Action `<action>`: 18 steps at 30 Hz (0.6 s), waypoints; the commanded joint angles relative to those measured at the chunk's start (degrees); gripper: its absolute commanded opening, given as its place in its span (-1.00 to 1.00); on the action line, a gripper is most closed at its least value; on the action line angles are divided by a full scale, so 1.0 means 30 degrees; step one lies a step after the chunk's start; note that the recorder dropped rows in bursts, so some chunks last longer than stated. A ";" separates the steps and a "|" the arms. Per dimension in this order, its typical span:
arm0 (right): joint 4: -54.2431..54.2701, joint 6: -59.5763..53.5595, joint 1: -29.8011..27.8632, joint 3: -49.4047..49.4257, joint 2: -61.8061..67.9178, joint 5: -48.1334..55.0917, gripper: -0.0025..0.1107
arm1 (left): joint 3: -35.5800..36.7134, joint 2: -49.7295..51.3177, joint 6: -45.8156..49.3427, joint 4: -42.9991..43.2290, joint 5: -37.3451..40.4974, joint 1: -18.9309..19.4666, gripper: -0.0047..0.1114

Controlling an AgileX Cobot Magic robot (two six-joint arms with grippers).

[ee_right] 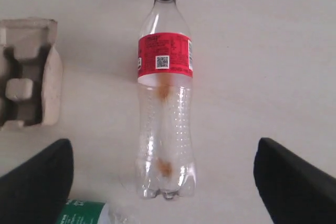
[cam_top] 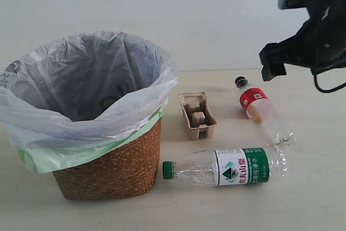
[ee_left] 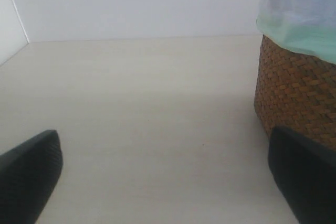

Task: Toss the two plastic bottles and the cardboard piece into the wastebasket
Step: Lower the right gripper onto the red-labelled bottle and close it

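The wicker wastebasket (cam_top: 108, 166) with its white and green bags stands at the left; its woven wall (ee_left: 296, 93) also shows in the left wrist view. The tan cardboard piece (cam_top: 197, 114) (ee_right: 29, 74) lies just right of it. A red-label, black-cap bottle (cam_top: 262, 113) (ee_right: 165, 93) lies further right. The green-label bottle (cam_top: 227, 166) lies in front, its label edge (ee_right: 84, 212) peeking into the right wrist view. My right gripper (ee_right: 165, 174) hangs open above the red-label bottle, its body (cam_top: 308, 36) at the upper right. My left gripper (ee_left: 168, 182) is open over bare table beside the basket.
The pale wooden table (cam_top: 303, 204) carries everything, and a white wall (cam_top: 216, 9) rises behind it. A black cable (cam_top: 327, 87) droops from the right arm.
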 commanded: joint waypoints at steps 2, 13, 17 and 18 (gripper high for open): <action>0.0197 -0.0725 -0.0055 -0.1453 0.2661 0.0416 0.52 | -0.0071 -0.0061 -0.0167 -0.0039 -0.0141 -0.0096 0.94; 0.0237 -0.1495 -0.0055 -0.2797 0.6920 -0.0012 0.52 | -0.0071 -0.0061 -0.0167 -0.0039 -0.0141 -0.0096 0.94; 0.0237 -0.1793 -0.0055 -0.2918 0.7884 -0.0703 0.52 | -0.0071 -0.0061 -0.0167 -0.0039 -0.0141 -0.0096 0.94; 0.0237 -0.1793 -0.0055 -0.2918 0.8030 -0.0753 0.52 | -0.0071 -0.0061 -0.0167 -0.0039 -0.0141 -0.0096 0.94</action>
